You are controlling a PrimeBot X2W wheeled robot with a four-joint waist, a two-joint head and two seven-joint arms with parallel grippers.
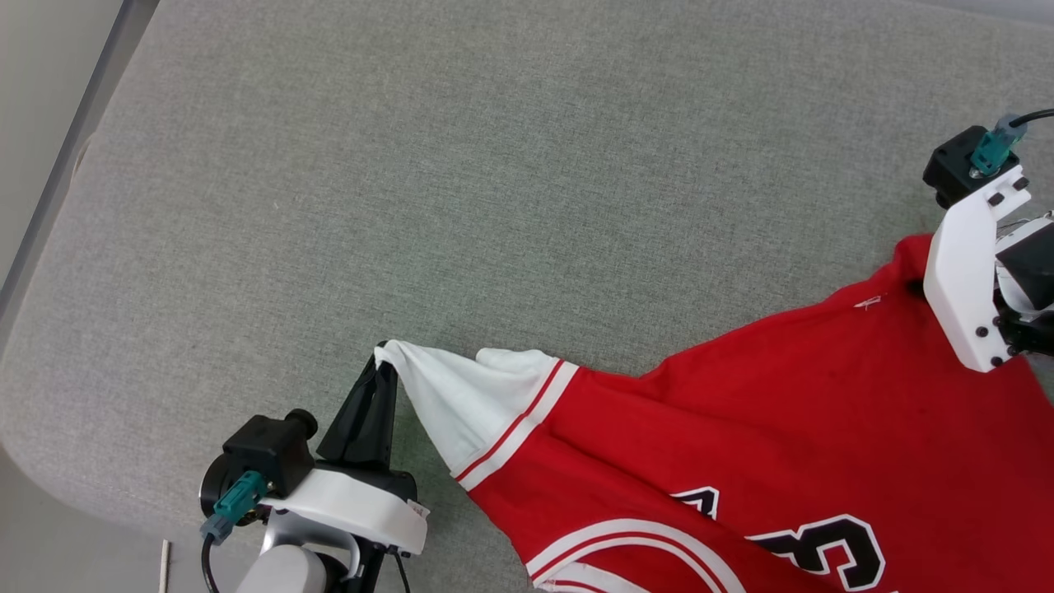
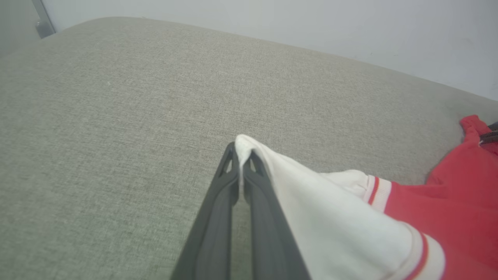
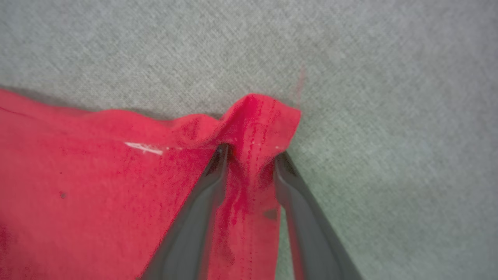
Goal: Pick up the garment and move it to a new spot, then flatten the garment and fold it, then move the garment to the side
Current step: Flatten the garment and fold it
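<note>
The garment is a red shirt with white sleeves and striped trim, lying on a grey fabric surface at the lower right. My left gripper is shut on the tip of a white sleeve, which is pulled taut to the left. In the right wrist view my right gripper stands astride a raised fold at a red corner of the garment, fingers apart with cloth bunched between them. Its white wrist bracket covers that corner in the head view.
The grey cushioned surface stretches wide above and left of the garment. Its rounded edge runs along the left, with a pale floor beyond. A light wall rises behind the surface's far edge.
</note>
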